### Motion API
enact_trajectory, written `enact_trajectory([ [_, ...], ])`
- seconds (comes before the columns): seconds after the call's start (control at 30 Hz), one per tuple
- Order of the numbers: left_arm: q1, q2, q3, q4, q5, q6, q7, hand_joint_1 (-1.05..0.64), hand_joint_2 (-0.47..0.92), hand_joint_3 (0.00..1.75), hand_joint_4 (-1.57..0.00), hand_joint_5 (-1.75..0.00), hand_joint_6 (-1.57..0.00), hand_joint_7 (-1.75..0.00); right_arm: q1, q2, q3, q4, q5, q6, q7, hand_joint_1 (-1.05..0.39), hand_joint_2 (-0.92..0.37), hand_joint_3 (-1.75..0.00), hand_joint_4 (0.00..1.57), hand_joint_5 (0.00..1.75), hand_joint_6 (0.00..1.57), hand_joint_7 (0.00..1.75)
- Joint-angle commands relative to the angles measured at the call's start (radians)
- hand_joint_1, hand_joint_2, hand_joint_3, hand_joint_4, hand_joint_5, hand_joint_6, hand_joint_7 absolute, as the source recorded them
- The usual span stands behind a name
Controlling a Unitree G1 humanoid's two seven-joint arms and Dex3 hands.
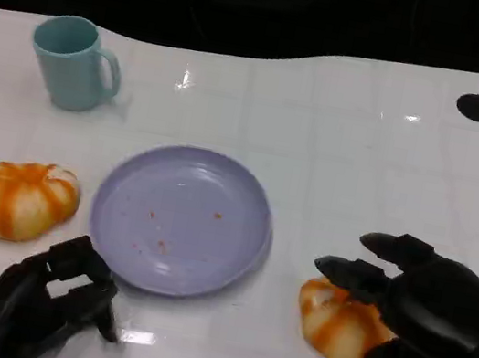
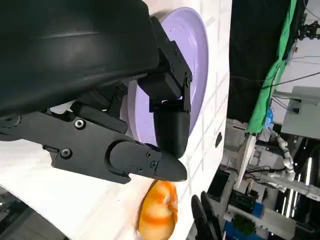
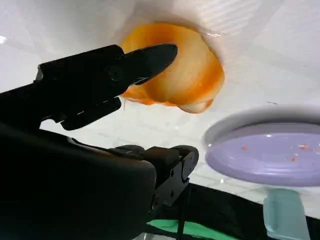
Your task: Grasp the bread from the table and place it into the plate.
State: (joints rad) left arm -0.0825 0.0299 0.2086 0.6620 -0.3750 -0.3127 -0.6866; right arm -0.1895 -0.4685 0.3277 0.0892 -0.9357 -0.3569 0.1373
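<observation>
Bread is what sits on the white table (image 1: 339, 141) in two pieces, and the table itself is the biggest thing, its far edge curving against a dark background. Next in size is the lilac plate (image 1: 181, 220), near the middle of the table, bare but for a few orange crumbs. The right hand (image 1: 425, 309) hangs low over the table to the right of the plate, its fingers spread and arched over one orange-and-white bread roll (image 1: 339, 325); the roll lies on the table, near the plate's right rim but apart from it. From the right wrist camera one finger (image 3: 150, 57) crosses in front of the roll, yet the hand does not grip it. The left hand (image 1: 47, 298) rests by the plate's near left edge, fingers curled in with nothing between them. A second bread roll (image 1: 24, 199) lies on the table just left of the plate, apart from it and from the left hand. A pale blue mug (image 1: 74, 62) stands upright toward the far left. Smallest is a black round spot (image 1: 477, 107) near the table's far right edge
</observation>
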Motion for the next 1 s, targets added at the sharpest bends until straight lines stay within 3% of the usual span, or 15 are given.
enact_trajectory([
  [0.03,0.018,0.01,0.005,0.004,0.002,0.006,0.01,-0.58,0.92,0.08,-0.75,-1.71,-0.69,-1.43,-0.025,-0.028,0.021,0.019,-0.003,0.03,0.023,-0.55,-0.86,-0.01,0.12,0.14,0.29,0.0],
  [0.33,0.018,0.011,0.004,0.007,0.001,0.002,0.007,-0.59,0.92,0.08,-0.75,-1.7,-0.69,-1.43,-0.045,-0.042,0.048,-0.001,0.019,0.089,0.124,-0.54,-0.87,0.0,0.1,0.12,0.26,0.0],
  [1.0,0.025,0.006,-0.002,-0.009,0.002,0.007,0.011,-0.62,0.92,0.05,-0.76,-1.7,-0.69,-1.43,-0.063,-0.071,0.068,-0.034,0.095,0.099,0.279,-0.5,-0.86,0.0,0.19,0.1,0.31,0.02],
])
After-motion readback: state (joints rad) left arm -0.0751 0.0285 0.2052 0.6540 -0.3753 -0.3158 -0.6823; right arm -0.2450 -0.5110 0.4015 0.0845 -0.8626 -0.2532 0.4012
